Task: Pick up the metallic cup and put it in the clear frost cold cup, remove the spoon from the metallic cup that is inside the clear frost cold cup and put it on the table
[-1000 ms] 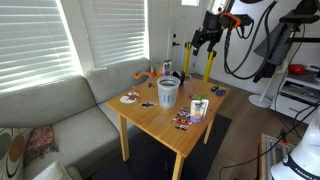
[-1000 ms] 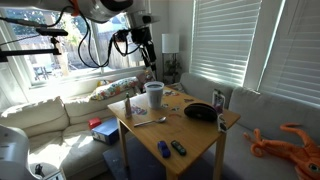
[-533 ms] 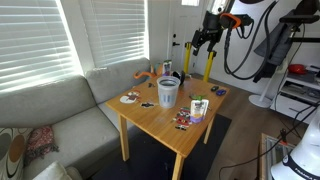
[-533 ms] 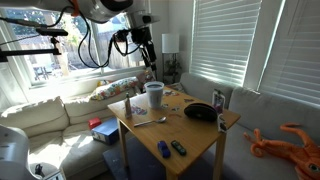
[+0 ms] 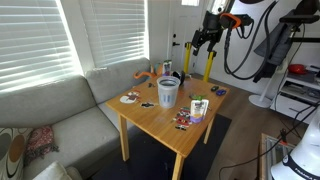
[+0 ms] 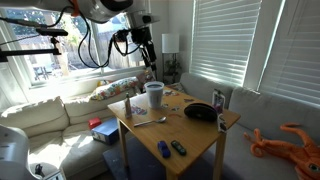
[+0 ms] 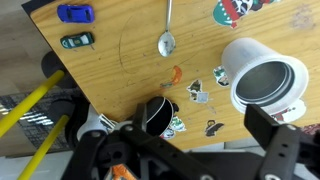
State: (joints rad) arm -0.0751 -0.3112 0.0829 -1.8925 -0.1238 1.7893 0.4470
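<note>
The clear frost cold cup (image 7: 243, 60) stands upright on the light-wood table (image 7: 120, 45). It also shows in both exterior views (image 5: 167, 93) (image 6: 154, 95). The metallic cup (image 7: 271, 84) sits inside it, seen from above as a grey round interior. A metal spoon (image 7: 167, 36) lies flat on the table apart from the cups, and also shows in an exterior view (image 6: 150, 121). My gripper (image 7: 205, 122) is open and empty. It hangs well above the table's far side in both exterior views (image 5: 200, 42) (image 6: 148, 56).
A black case (image 7: 155, 113) (image 6: 199, 111), a small white printed container (image 5: 199, 108), stickers, and blue (image 7: 75, 12) and green (image 7: 77, 41) toy cars are on the table. A grey sofa (image 5: 70, 120) runs along one side. Yellow tripod legs (image 5: 208, 65) stand behind.
</note>
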